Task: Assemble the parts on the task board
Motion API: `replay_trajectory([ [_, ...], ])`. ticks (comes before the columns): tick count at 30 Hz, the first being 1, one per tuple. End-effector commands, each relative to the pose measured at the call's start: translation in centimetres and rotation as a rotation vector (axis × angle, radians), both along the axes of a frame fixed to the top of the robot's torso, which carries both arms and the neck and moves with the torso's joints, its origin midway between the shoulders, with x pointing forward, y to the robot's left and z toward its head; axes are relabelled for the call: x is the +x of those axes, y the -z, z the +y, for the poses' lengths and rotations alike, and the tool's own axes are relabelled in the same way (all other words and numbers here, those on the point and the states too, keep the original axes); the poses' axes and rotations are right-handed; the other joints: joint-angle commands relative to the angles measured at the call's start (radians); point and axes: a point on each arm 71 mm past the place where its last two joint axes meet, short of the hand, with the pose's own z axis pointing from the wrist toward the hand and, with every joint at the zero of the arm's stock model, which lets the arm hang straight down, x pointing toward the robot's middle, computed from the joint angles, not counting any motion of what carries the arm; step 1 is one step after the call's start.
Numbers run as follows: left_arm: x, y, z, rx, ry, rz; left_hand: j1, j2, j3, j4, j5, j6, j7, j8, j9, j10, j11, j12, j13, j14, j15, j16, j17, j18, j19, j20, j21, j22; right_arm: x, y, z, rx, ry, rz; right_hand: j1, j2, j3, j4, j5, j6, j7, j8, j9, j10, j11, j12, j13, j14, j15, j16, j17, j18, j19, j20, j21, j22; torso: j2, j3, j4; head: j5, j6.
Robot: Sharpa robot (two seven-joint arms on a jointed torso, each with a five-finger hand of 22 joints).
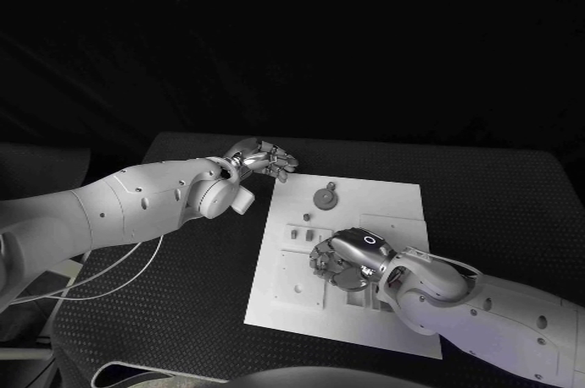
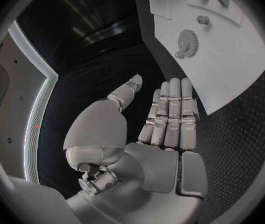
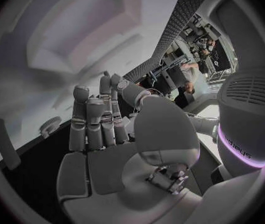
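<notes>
Parts on the white board are what we are here to fit together, and the board lies flat in the middle of the black bench. At the board's far side rests a round toothed wheel with a small knob at its far edge; in the left wrist view the same wheel lies near a small peg and other raised pieces. Near the board's centre we see several small slots and raised pieces, too small to name with confidence.

Our right hand is down over the board's middle, its fingers curled toward the surface. Its thumb shows just under it, but we cannot tell whether the hand grips a piece, presses on one, or merely hovers; the right wrist view shows the fingers lying fairly straight side by side with nothing plainly between them. Our left hand waits off the board's far left corner, released, fingers straight and holding nothing.

We judge that the step in hand is seating or picking a piece at the board's centre. The next move calls for a careful, level push or pinch there, with the left hand free to fetch the wheel.
</notes>
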Motion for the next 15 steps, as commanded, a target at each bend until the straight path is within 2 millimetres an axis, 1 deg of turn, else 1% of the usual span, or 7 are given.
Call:
replay_trajectory([
  [1,0.00,-0.12,-0.25,-0.013,0.015,0.000,-0.001,0.004,-0.006,0.002,0.000,-0.007,-0.001,0.003,-0.001,-0.004,-0.001,0.004,-0.002,0.007,-0.003,-0.005,0.002,0.014,0.009,-0.001,-0.005,-0.002,-0.12,0.25,0.08,-0.024,-0.020,0.007,0.000,-0.002,-0.003,0.002,0.001,0.008,0.002,0.002,0.009,0.006,0.003,-0.003,-0.001,0.001,-0.007,-0.007,0.002,0.020,0.003,-0.002,-0.005,0.001,0.000,-0.0005,-0.0005,0.001,-0.001],
  [10,0.00,-0.12,-0.22,-0.013,0.014,0.000,-0.001,0.004,-0.006,0.002,0.000,-0.007,-0.001,0.003,-0.001,-0.004,-0.001,0.004,-0.002,0.007,-0.003,-0.005,0.002,0.014,0.009,-0.001,-0.006,-0.002,-0.17,0.47,0.17,-0.035,-0.024,0.015,0.000,-0.002,-0.004,0.002,0.001,0.008,0.002,0.002,0.009,0.007,0.003,-0.004,-0.001,0.000,-0.007,-0.007,0.002,0.020,0.002,-0.002,-0.006,0.001,0.000,-0.0002,0.0002,0.003,-0.005],
  [15,-0.01,-0.13,-0.25,-0.013,0.015,0.000,-0.001,0.004,-0.006,0.002,0.000,-0.007,-0.001,0.004,-0.001,-0.004,-0.001,0.004,-0.002,0.007,-0.003,-0.006,0.003,0.014,0.009,-0.001,-0.006,-0.002,-0.09,0.57,0.15,-0.043,-0.021,0.016,-0.001,-0.002,-0.004,0.002,0.001,0.008,0.002,0.002,0.010,0.007,0.004,-0.005,-0.001,0.000,-0.007,-0.007,0.002,0.020,0.002,-0.002,-0.006,0.002,0.000,-0.0011,0.0001,0.005,-0.007],
])
